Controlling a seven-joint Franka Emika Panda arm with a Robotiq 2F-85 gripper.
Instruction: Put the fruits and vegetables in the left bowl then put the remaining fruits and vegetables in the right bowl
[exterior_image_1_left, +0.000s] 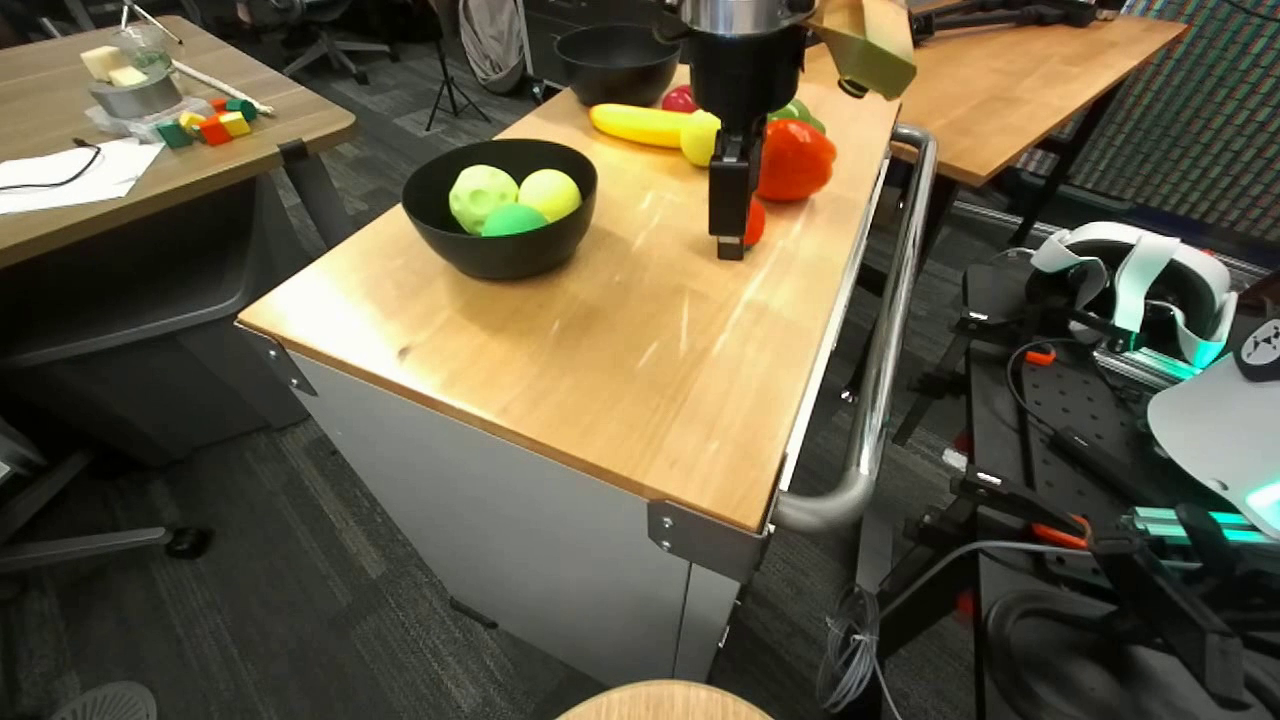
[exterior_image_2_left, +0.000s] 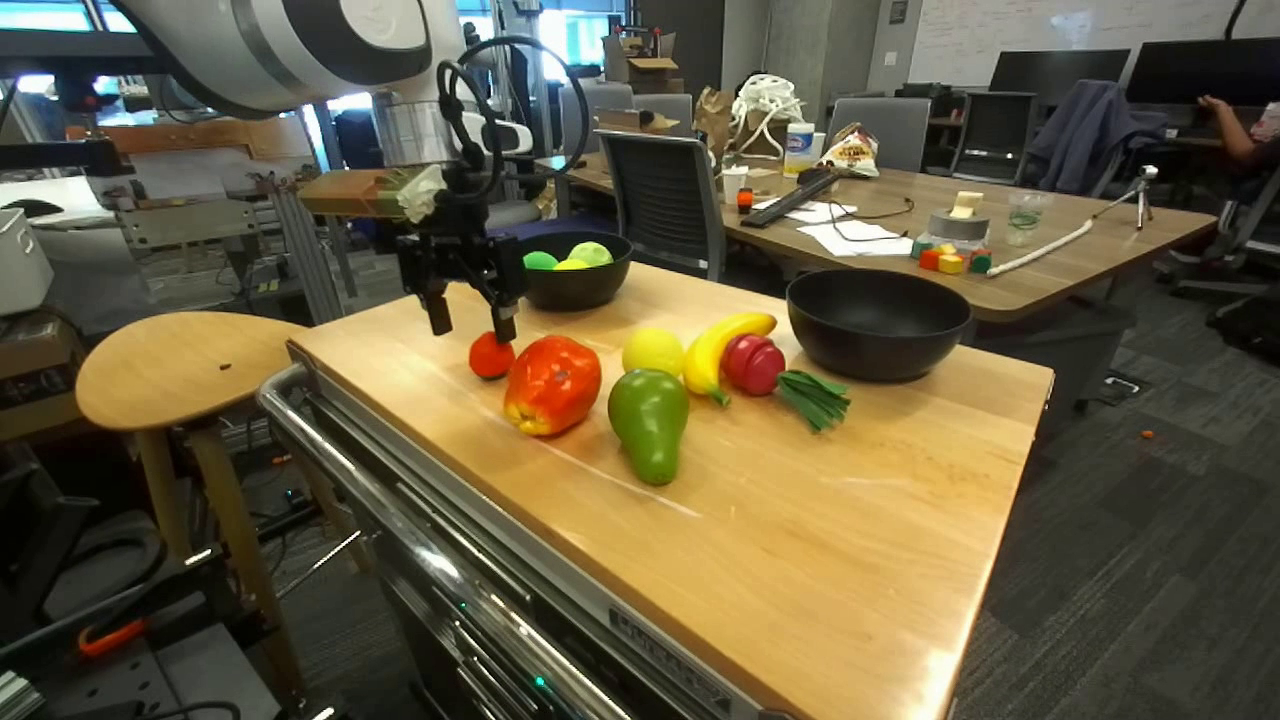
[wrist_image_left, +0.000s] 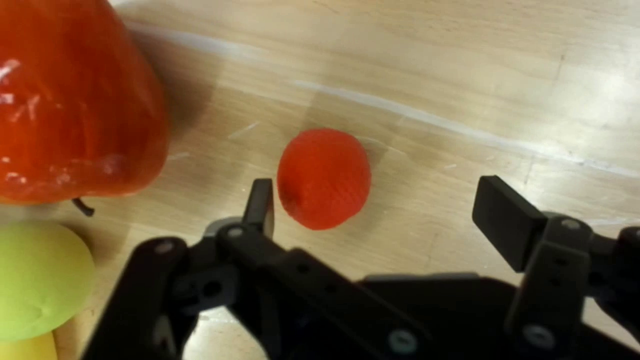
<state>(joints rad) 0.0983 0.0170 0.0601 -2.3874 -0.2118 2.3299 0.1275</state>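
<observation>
Gripper (wrist_image_left: 380, 207) above counter (wrist_image_left: 450, 65), jaws spread wide. Wrist view: small red fruit (wrist_image_left: 324, 178) on the counter, between the jaws as seen, closer to the eight-o'clock one; large red-orange fruit (wrist_image_left: 75, 100) near its ten o'clock. In an exterior view, left bowl (exterior_image_1_left: 500, 256) holds three balls (exterior_image_1_left: 515, 219), green to yellow-green.

Round wooden stool (exterior_image_2_left: 180, 362) stands near worktop (exterior_image_2_left: 850, 560) | coloured blocks (exterior_image_2_left: 950, 263) lie on brown table (exterior_image_2_left: 1110, 240) | two dark monitors (exterior_image_2_left: 1058, 78) stand before whiteboard (exterior_image_2_left: 1060, 25)
</observation>
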